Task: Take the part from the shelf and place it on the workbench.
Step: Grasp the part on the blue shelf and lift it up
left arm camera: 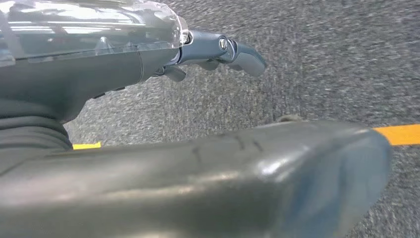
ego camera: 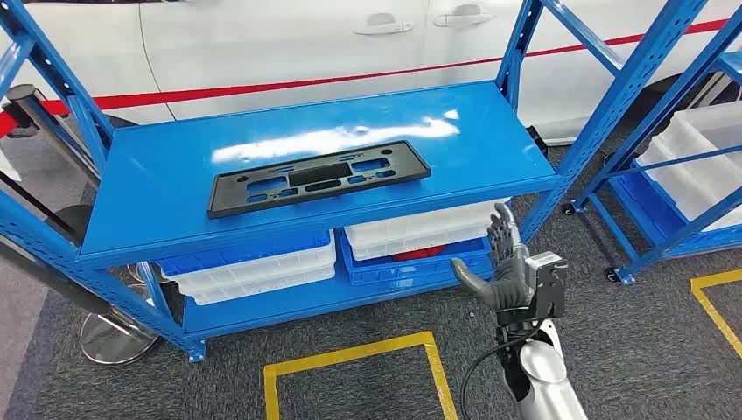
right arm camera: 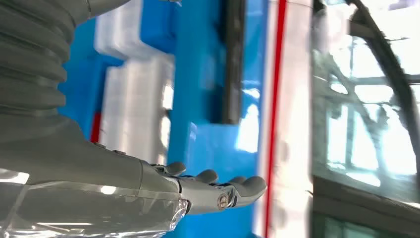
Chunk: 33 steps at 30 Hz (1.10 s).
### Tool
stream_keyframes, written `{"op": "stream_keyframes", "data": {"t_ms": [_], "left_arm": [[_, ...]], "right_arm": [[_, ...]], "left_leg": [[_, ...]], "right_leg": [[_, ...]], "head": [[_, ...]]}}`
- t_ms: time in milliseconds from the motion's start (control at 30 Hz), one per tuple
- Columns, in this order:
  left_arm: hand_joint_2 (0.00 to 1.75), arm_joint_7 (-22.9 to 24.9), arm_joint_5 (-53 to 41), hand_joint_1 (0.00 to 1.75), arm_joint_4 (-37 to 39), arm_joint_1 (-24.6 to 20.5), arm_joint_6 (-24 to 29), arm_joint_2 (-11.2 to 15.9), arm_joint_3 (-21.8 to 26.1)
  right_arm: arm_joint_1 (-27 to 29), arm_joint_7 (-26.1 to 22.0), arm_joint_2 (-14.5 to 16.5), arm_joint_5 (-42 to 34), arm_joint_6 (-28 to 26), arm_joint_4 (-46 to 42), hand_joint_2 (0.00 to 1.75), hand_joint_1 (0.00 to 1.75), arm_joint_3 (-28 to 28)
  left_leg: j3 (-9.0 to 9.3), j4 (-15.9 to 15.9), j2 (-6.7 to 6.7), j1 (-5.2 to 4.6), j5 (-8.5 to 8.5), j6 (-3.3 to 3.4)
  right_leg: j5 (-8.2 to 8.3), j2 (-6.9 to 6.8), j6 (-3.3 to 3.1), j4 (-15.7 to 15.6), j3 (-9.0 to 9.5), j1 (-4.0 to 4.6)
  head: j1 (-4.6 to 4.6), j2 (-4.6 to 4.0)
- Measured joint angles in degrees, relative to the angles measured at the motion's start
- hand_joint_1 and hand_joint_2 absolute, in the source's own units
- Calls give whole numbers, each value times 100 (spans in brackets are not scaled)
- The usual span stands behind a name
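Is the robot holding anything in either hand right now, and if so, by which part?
Nothing is held. The right hand is raised in front of the shelf, fingers apart; the black part lies untouched on top. The left hand hangs over the carpet.

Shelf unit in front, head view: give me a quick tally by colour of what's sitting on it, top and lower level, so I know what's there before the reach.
Black part on the top shelf: 1
White tray stacks on the lower level, left and right: 2
Blue bins on the lower level, one above the left stack and one under the right stack: 2
Total: 5
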Motion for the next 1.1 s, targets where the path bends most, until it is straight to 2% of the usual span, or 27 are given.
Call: {"op": "stream_keyframes", "data": {"t_ms": [167,300,433,500,567,633,667,700,733,800,833,867,933,1000,1067,1100], "left_arm": [[0,-113,-236,0,38,-24,-70,-9,105],[0,-231,-504,0,92,-58,-128,-22,225],[0,-353,-758,0,139,-91,-204,-31,313],[0,-405,-873,0,157,-110,-245,-45,337],[0,-448,-975,0,174,-132,-282,-62,361],[0,-483,-1059,0,192,-150,-301,-70,379],[0,-496,-1093,0,199,-154,-315,-73,384],[0,-505,-1123,0,203,-156,-330,-76,388],[0,-511,-1151,0,207,-157,-351,-79,392],[0,-518,-1195,0,219,-163,-379,-88,398],[0,-521,-1215,0,227,-170,-387,-93,402],[0,-522,-1233,0,234,-178,-391,-96,406],[0,-524,-1275,0,244,-185,-401,-99,412],[0,-526,-1308,0,251,-186,-423,-101,415],[0,-533,-1340,0,257,-191,-458,-101,421],[0,-536,-1356,0,263,-193,-476,-101,426]], "right_arm": [[142,-167,-81,400,-155,-609,175,0,-36],[267,-187,-182,1037,-380,-1182,175,0,24],[341,-20,-269,1711,-548,-1569,175,0,286],[350,108,-287,2035,-606,-1687,175,0,475],[353,242,-303,2361,-666,-1755,175,0,664],[364,386,-314,2710,-757,-1771,175,0,830],[372,458,-317,2898,-820,-1768,175,0,899],[376,528,-320,3093,-891,-1760,175,0,963],[372,593,-321,3285,-965,-1751,175,0,1018],[341,722,-324,3673,-1120,-1720,175,0,1124],[314,789,-325,3865,-1198,-1695,175,0,1179],[287,857,-325,4053,-1277,-1668,175,0,1240],[237,989,-328,4415,-1429,-1603,175,0,1367],[184,1115,-333,4765,-1579,-1534,175,0,1493],[112,1240,-334,5120,-1735,-1445,175,0,1635],[78,1302,-333,5306,-1813,-1383,175,0,1718]], "left_leg": [[-1,0,-3,-8,-2,2],[-4,4,-10,-30,-10,16],[-6,2,-9,-58,-30,59],[25,-67,-2,-28,-10,99],[66,-144,6,9,16,139],[72,-159,6,12,17,149],[71,-157,5,12,13,145],[75,-152,2,13,7,138],[84,-145,-2,15,-3,126],[105,-120,-14,19,-29,89],[104,-101,-20,11,-42,63],[95,-88,-24,4,-47,33],[71,-86,-27,-1,-38,-32],[55,-69,-20,7,-53,-100],[-81,232,10,19,-253,-171],[-237,571,30,37,-438,-204]], "right_leg": [[0,-2,3,-1,0,-18],[-2,-5,18,-3,-1,-36],[-9,-3,62,-22,1,-62],[-44,-8,94,9,8,-56],[-254,-22,120,396,-170,-51],[-587,-31,143,1197,-629,-72],[-669,-32,156,1539,-856,-82],[-632,-33,165,1708,-1011,-91],[-463,-34,167,1633,-1050,-98],[66,-36,151,931,-855,-110],[261,-34,133,572,-738,-103],[372,-31,109,330,-665,-95],[404,-26,56,223,-660,-61],[439,-34,-15,195,-664,-72],[470,-57,-90,157,-655,-101],[473,-73,-112,152,-653,-102]], "head": [[-1,0],[-2,0],[-2,0],[-1,0],[0,0],[0,0],[0,0],[0,0],[0,0],[0,0],[0,0],[0,0],[0,0],[0,0],[-1,0],[-1,0]]}}
